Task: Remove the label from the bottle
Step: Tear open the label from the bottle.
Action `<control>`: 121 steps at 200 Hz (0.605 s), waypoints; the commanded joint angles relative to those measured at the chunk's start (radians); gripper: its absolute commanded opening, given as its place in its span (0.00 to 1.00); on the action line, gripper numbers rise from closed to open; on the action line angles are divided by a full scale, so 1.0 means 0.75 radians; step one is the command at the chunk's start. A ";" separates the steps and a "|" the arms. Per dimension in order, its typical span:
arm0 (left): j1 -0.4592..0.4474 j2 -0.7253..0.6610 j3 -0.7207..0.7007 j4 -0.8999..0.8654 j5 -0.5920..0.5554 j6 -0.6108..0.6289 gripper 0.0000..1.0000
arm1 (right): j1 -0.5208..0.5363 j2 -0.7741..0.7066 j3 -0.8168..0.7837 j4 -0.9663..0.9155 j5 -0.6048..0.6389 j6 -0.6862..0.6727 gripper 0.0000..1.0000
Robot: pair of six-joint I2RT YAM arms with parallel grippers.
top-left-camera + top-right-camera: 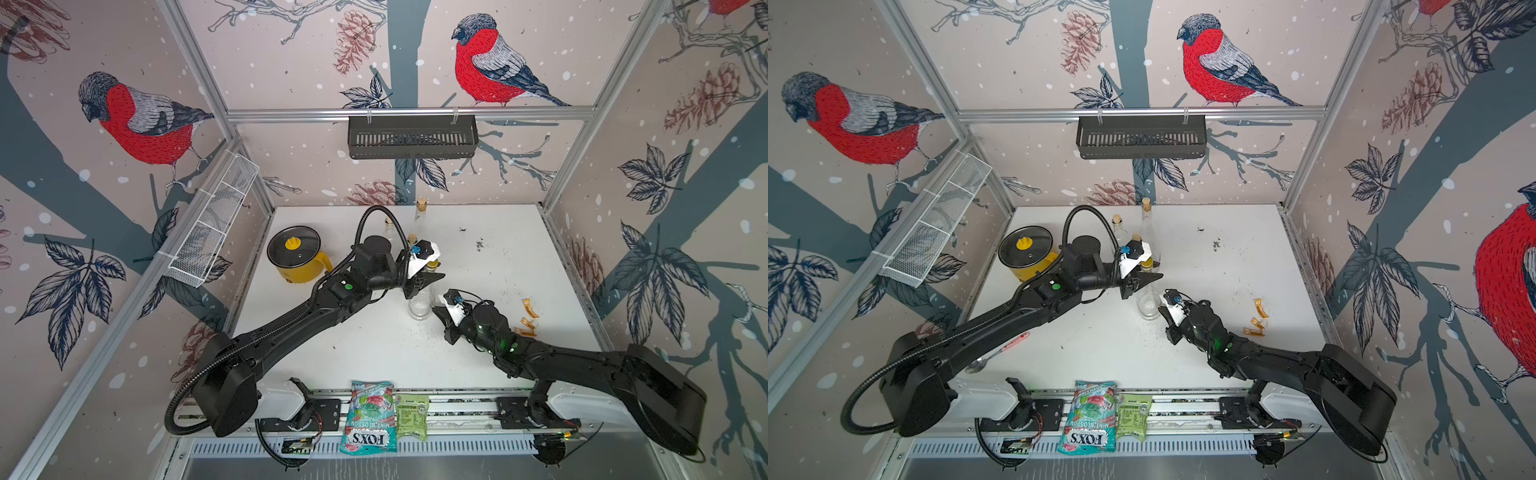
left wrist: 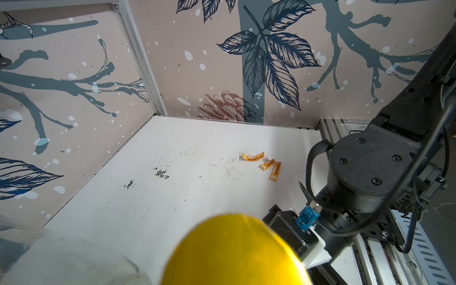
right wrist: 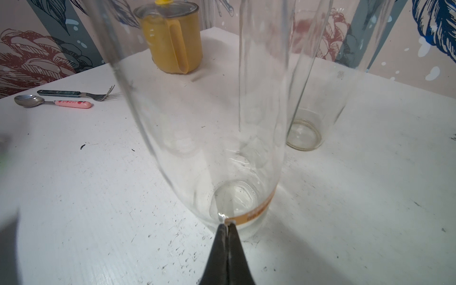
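Observation:
A clear glass bottle (image 1: 420, 305) with a yellow cap (image 1: 433, 263) stands upright mid-table. My left gripper (image 1: 432, 277) is shut round its neck just under the cap. In the left wrist view the cap (image 2: 234, 251) fills the foreground and hides the jaws. A thin orange label (image 3: 257, 211) rings the bottle (image 3: 197, 123) near its base. My right gripper (image 3: 226, 223) sits low beside the base, shut on the label's loose white end. In a top view the right gripper (image 1: 1160, 309) touches the bottle's lower right side.
Peeled orange label strips (image 1: 528, 318) lie to the right. Three corked glass bottles (image 1: 420, 216) stand behind, and a yellow pot (image 1: 297, 253) at back left. A spoon (image 3: 53, 102) and fork (image 3: 79, 93) lie left. Snack bags (image 1: 368, 415) rest on the front rail.

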State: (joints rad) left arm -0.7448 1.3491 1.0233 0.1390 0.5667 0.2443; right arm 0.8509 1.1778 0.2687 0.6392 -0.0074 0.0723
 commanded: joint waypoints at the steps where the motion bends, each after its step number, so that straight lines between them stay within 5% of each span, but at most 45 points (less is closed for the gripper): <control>1: -0.001 0.009 -0.002 -0.183 0.023 0.010 0.00 | 0.000 -0.008 0.008 0.022 0.090 -0.018 0.00; 121: -0.001 0.026 0.008 -0.180 0.022 0.008 0.00 | -0.029 -0.052 -0.030 0.013 0.114 -0.023 0.00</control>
State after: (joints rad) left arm -0.7448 1.3579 1.0302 0.1402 0.5674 0.2497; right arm 0.8360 1.1481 0.2516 0.6292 0.0265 0.0532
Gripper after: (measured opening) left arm 0.311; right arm 0.049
